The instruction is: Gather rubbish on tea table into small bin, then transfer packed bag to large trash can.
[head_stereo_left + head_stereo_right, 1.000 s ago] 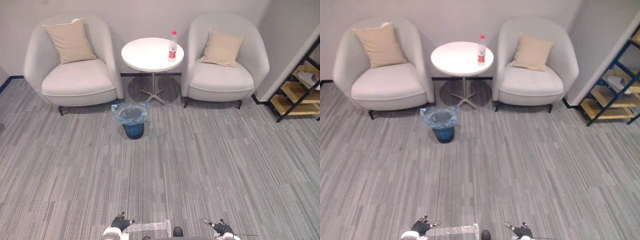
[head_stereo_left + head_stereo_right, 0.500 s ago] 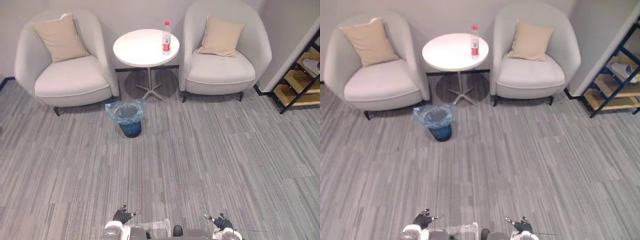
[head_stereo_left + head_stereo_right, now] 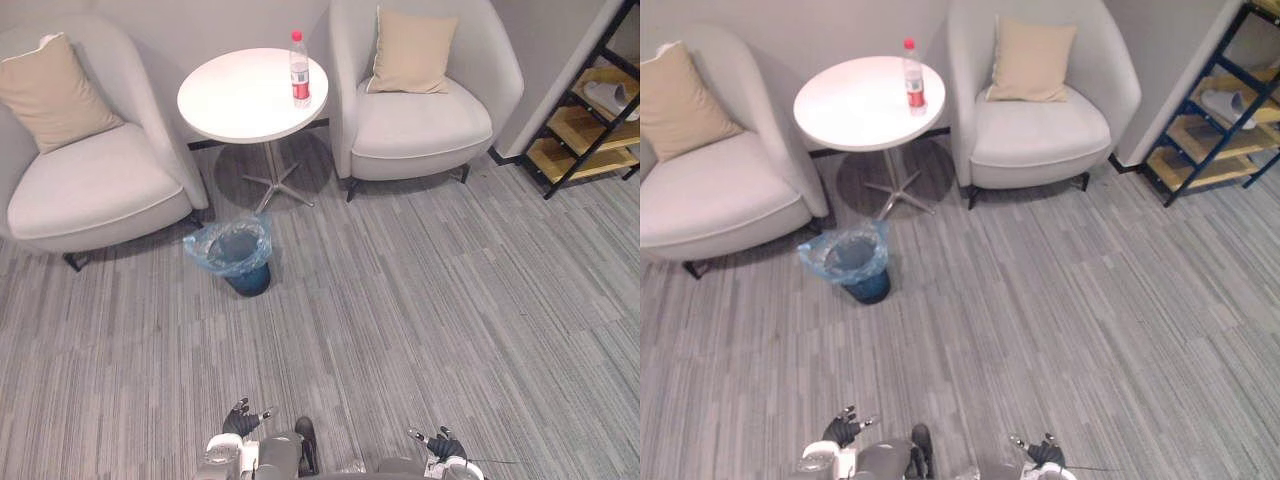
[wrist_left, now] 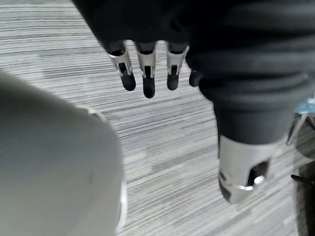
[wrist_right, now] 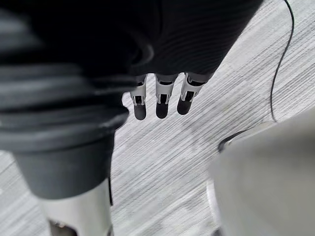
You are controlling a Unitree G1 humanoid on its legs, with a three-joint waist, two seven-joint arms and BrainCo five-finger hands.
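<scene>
The left robot hand point(image 3: 241, 421) and the right robot hand point(image 3: 442, 445) hang low with fingers straight and relaxed, holding nothing, well apart from the round white tea table across grey carpet. A red-capped plastic bottle point(image 3: 299, 68) stands upright on the tea table near its rim, and the small bin point(image 3: 247, 282), lined with a blue bag point(image 3: 206, 243), sits on the floor just beside the tea table's foot. The task looks barely begun: the bottle is not yet binned, and the bag is not yet packed or carried off.

bottle point(image 3: 298, 70) on tea table point(image 3: 235, 100) | small bin point(image 3: 248, 282) before table | left armchair point(image 3: 90, 190), right armchair point(image 3: 420, 115) flank table
</scene>
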